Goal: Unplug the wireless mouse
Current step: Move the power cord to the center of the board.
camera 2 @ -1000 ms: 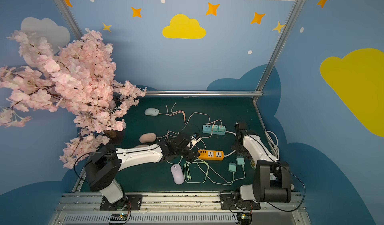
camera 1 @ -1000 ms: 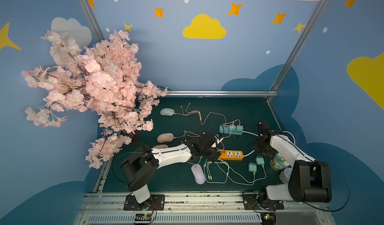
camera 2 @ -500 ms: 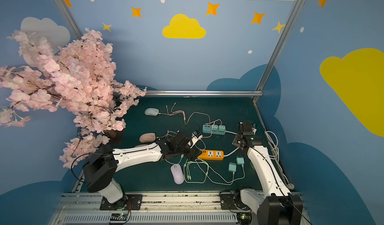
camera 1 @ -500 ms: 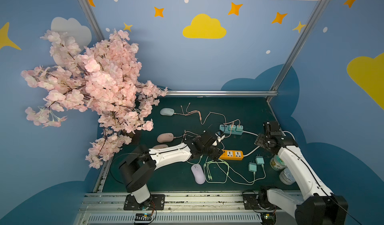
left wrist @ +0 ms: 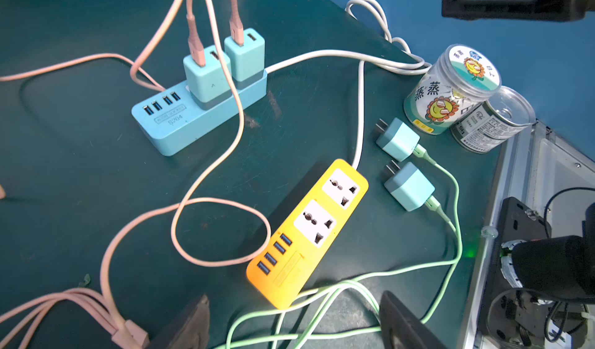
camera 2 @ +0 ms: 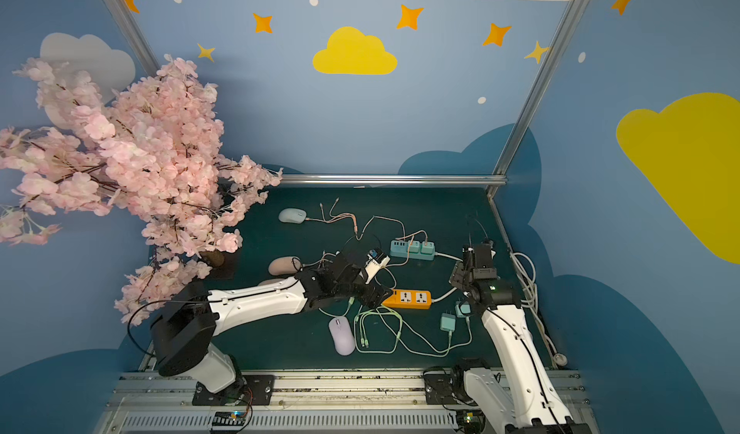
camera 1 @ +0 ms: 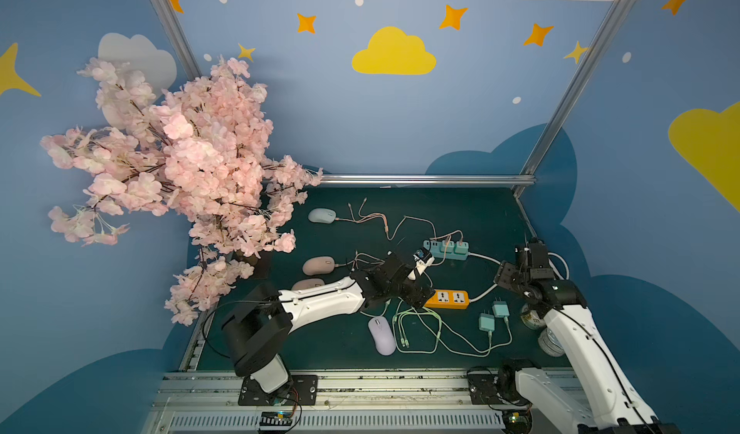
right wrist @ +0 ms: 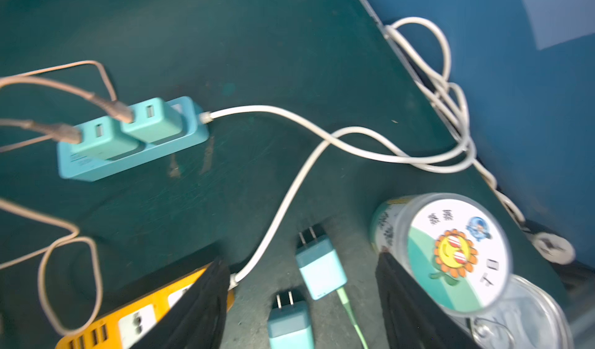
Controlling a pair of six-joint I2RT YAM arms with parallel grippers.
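Right arm: it is found raised and stretched out from the folded pose of a second ago, and is now carried above the right edge of the tabletop [camera 1: 460, 207].
Right gripper [right wrist: 301, 267]: the fingers are seen spread and nothing is pinched.
Left gripper [left wrist: 294, 299]: it is likewise spread and empty, and its place over the near end of the orange strip [camera 1: 448, 299] is little altered.
Meaning for the task: no plug is gripped, so the unplugging is judged not yet begun. The right arm is judged to be lining up on the strips.
Wireless mouse: the pale mouse [camera 1: 322, 215], towards the far-left corner, is taken as the likeliest candidate, as a pink cable [left wrist: 194, 46] is led to it. The choice among the four mice cannot be settled.
Tabletop surface: a dark green, matte, scuffed mat is noted.
Blue strip [camera 1: 446, 250]: a smooth, hard plastic bar is recorded mid-tabletop, with two cube adapters seated in it.
Orange strip: a glossy, round-cornered body is noted, with its sockets vacant.
Lilac mouse [camera 1: 381, 335]: a smooth domed oval is seen near the front edge.
Loose adapters [camera 1: 493, 316]: two teal cubes with flat prongs are seen lying unplugged near the right edge.
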